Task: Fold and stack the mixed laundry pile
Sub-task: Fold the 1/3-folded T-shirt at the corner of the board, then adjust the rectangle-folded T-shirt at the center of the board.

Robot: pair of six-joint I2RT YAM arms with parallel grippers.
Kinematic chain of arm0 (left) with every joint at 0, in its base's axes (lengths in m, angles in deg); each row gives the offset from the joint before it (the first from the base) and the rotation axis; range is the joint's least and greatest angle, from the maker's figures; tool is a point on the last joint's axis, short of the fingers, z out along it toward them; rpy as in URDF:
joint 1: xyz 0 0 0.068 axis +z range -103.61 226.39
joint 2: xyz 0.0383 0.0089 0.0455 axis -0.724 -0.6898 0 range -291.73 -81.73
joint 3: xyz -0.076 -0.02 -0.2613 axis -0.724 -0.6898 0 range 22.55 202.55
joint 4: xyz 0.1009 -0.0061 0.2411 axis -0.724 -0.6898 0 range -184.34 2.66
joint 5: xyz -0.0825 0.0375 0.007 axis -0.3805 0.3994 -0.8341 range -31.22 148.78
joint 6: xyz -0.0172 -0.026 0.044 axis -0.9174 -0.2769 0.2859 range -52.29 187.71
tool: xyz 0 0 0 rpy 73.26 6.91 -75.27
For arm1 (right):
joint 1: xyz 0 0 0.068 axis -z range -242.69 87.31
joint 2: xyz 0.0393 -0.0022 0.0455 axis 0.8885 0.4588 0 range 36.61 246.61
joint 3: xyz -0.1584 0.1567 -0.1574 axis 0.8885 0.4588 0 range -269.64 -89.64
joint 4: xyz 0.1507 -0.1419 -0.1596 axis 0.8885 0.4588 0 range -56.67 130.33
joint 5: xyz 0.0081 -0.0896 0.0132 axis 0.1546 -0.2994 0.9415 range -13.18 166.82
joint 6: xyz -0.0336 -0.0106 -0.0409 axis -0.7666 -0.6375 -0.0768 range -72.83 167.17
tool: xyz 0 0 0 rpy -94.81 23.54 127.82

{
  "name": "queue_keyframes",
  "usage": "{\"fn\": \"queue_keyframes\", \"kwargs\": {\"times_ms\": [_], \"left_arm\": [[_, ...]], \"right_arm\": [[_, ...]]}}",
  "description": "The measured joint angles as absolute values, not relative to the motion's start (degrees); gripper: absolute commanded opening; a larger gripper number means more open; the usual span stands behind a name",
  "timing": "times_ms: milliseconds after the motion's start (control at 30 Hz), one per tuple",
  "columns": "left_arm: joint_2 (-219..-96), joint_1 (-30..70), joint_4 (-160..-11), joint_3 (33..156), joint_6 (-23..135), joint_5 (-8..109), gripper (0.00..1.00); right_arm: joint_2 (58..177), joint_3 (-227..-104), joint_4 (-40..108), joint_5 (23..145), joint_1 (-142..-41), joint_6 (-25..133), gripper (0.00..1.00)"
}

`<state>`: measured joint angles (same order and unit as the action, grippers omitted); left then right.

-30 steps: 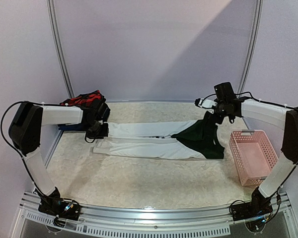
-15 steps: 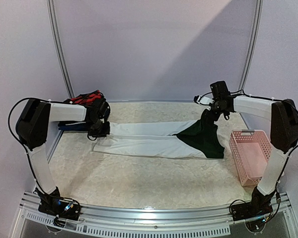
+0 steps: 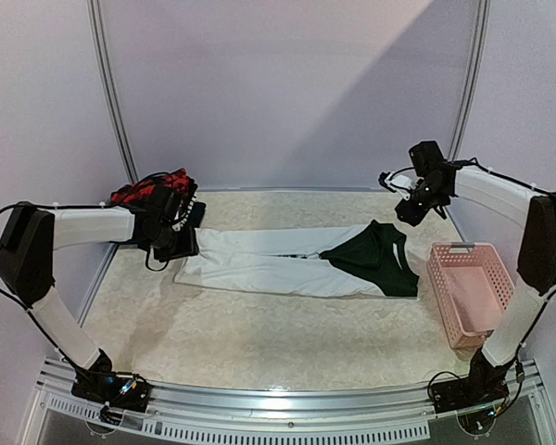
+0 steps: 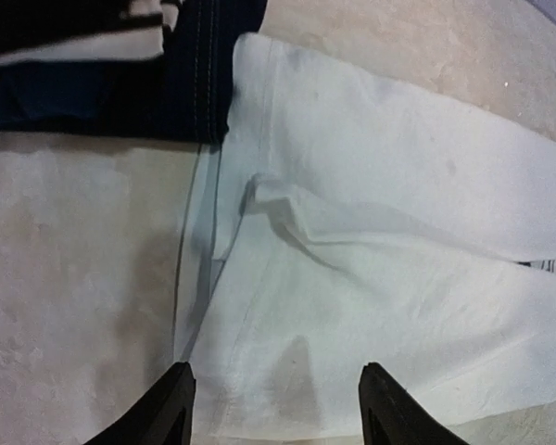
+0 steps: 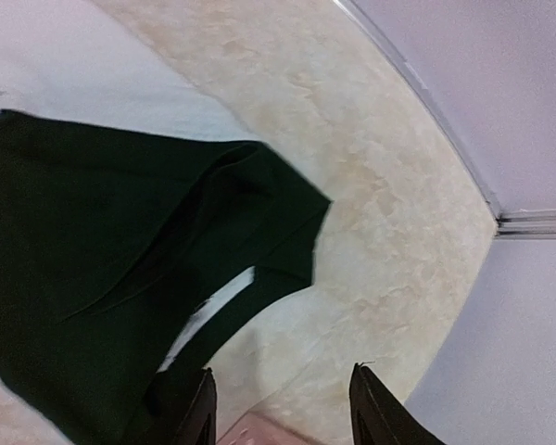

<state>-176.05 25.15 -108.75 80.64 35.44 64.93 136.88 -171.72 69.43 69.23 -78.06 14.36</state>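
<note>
On the worktop, both jaws have let go and stand open, empty; garment lies long axis left-right, green end right.

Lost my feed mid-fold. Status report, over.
Left gripper open, empty. Right gripper open, empty. White-and-green garment lies flat on table. Pink basket beside it, apart.

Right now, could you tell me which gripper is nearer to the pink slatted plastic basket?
Right. The right gripper hangs beyond the pink basket; the left gripper sits far off, over the opposite end of the long white garment.
</note>
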Motion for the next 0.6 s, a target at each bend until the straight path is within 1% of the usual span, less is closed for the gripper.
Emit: {"fn": "queue_keyframes", "kwargs": {"times_ms": [100,233,367,467,533,600], "left_arm": [[-176.5,25.1,-108.7,77.8,35.6,62.9,0.58],[-178.2,25.2,-109.2,76.6,35.4,62.7,0.52],[-178.9,25.3,-108.7,75.4,34.9,62.6,0.46],[-180.6,25.4,-107.9,75.3,34.7,62.0,0.43],[-181.1,25.4,-107.2,75.4,34.6,61.9,0.38],[-181.3,25.5,-106.5,75.4,34.6,62.0,0.29]], "right_arm": [[133.6,-171.3,77.5,76.4,-77.5,14.9,0.51],[134.3,-168.6,84.8,82.4,-77.5,14.5,0.54],[136.9,-162.6,89.4,84.5,-77.5,13.4,0.56],[138.0,-160.9,90.8,84.7,-77.5,12.7,0.57],[138.7,-160.3,90.9,84.9,-77.5,12.2,0.57],[139.2,-159.7,90.9,85.1,-77.5,11.8,0.57]]}}
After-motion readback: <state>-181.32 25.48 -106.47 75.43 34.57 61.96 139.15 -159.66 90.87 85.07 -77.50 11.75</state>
